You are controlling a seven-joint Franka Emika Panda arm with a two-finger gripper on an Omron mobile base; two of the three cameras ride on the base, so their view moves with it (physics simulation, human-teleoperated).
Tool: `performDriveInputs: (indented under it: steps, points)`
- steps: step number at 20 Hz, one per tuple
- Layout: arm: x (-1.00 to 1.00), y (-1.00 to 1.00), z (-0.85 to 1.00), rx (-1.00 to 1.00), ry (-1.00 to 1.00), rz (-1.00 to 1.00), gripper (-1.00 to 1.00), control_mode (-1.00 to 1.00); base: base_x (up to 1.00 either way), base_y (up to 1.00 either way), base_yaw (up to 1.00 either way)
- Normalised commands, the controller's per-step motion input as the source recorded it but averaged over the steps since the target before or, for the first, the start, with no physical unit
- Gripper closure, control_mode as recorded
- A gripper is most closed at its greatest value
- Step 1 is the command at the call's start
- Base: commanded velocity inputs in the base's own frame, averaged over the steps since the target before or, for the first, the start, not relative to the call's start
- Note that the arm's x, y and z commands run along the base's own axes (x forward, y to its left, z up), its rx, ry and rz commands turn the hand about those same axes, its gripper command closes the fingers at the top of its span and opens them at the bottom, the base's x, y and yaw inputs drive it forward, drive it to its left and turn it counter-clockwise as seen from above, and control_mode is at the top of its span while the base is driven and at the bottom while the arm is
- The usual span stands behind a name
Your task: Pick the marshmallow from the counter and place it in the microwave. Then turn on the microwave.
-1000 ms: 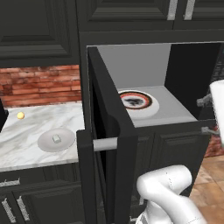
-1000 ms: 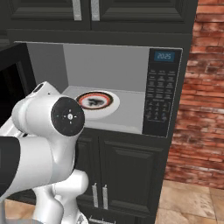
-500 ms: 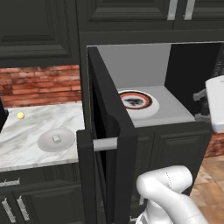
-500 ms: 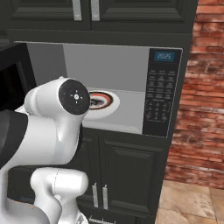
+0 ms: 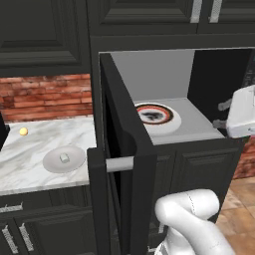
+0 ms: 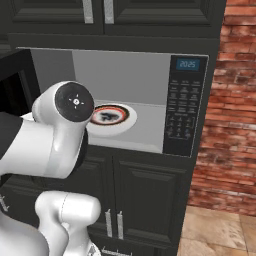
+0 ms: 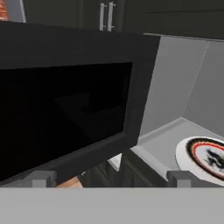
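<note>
Black microwave (image 5: pixel 149 99) stood with its door (image 5: pixel 124 164) swung wide, red-ringed turntable (image 5: pixel 155 115) on the grey floor inside. Marshmallow (image 5: pixel 64 158) sat on the round grey plate (image 5: pixel 63 160) on the marble desk (image 5: pixel 30 154), left of the microwave, yellow ball (image 5: pixel 23 131) further left near the brick wall. Claw (image 7: pixel 111 178) was spread wide, nothing between its tips, facing the door glass from in front of the microwave.
</note>
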Motion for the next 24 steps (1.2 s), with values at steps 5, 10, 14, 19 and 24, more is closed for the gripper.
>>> performDriveInputs:
  steps: [5,10,14,19,24]
  points:
    - [0.18,-0.08,-0.08,0.02,0.11,-0.25,-1.0,-1.0,0.0,0.0,0.0]
    - [0.1,-0.12,-0.04,0.03,0.11,-0.23,-1.0,-1.0,0.0,0.0,0.0]
    - [0.11,-0.17,-0.05,0.03,0.1,-0.19,-1.0,-1.0,0.0,0.0,0.0]
    - [0.07,-0.16,-0.03,0.02,0.09,-0.18,-1.0,-1.0,0.0,0.0,0.0]
    - [0.05,-0.15,-0.03,0.02,0.05,-0.13,-1.0,-1.0,0.0,0.0,0.0]
